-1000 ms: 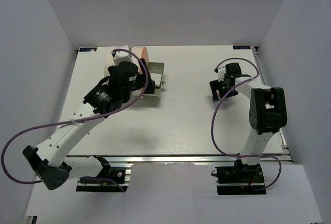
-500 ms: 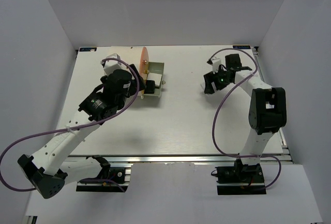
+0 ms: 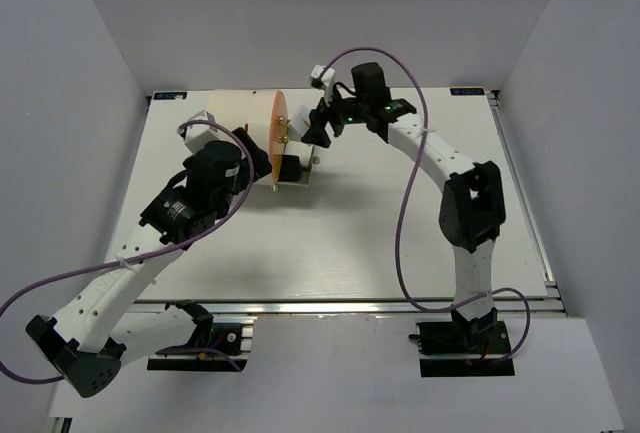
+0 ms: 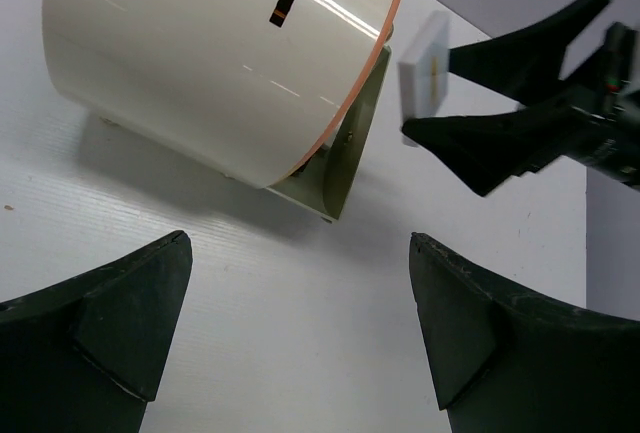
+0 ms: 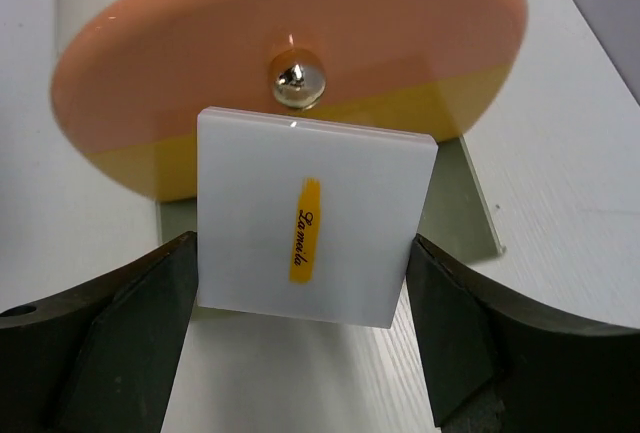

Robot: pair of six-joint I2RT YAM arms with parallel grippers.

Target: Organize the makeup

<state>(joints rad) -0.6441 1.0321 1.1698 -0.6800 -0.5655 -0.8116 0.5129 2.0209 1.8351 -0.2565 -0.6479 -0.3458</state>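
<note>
Right now my right claw (image 5: 300,305) grips a white square tile (image 5: 315,215), one finger (image 5: 140,313) pressed to each side edge of it. The tile stands upright off the counter (image 3: 380,238), and its face carries a short gold stripe with script lettering. It sits just in front of the orange front (image 5: 190,73) of the cream cylinder (image 4: 200,53), directly below the gold knob (image 5: 298,78) at the centre of that front. I cannot tell whether the tile touches the front or hangs just clear of it.

The cylinder lies on its side in the far left part of the counter, its orange front facing right, with an open olive drawer sticking out at that end. My right arm reaches across from the right side to get there.

My left claw (image 4: 300,328) hangs wide apart with nothing between its fingers, near the cylinder's curved wall on the near-left side and above bare counter. From its own camera I see the tile pinched at the tips of my other claw, just right of the drawer.
</note>
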